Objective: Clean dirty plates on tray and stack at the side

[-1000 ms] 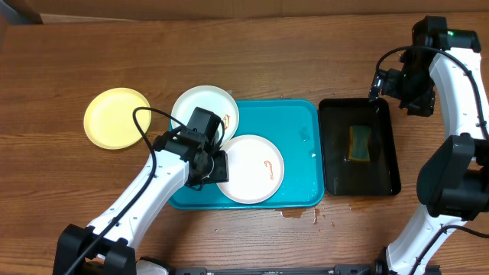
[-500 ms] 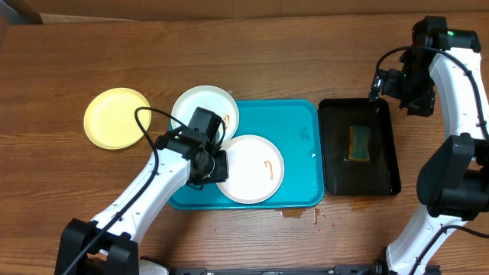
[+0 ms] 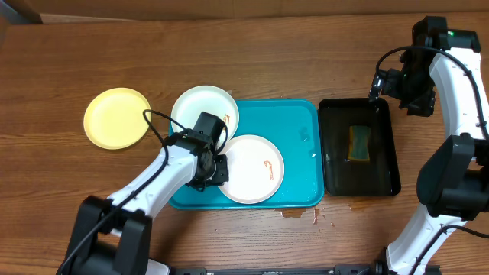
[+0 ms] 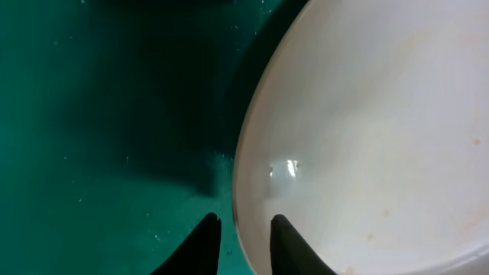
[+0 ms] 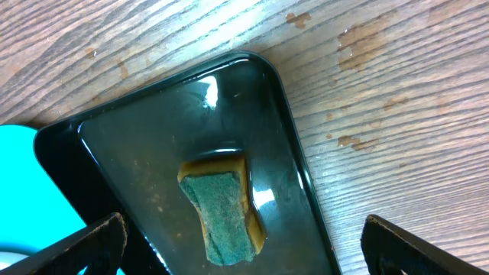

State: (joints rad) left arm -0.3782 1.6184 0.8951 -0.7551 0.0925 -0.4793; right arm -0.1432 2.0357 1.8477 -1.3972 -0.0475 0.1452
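glossy wet tray (image 3: 294,130), grainy wood table (image 3: 252,57), smooth plates (image 3: 256,168)

Turquoise tray (image 3: 294,122) holds 2 white plates (image 3: 252,168), red smears; yellow plate (image 3: 116,118) on table, left.

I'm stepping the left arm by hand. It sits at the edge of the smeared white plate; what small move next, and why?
Probably close the jaws on the rim. In the wrist view the left gripper has its jaws slightly apart, straddling the edge of the plate, which lies on the tray. Nothing looks gripped yet, so a pinch seems needed before any lift.
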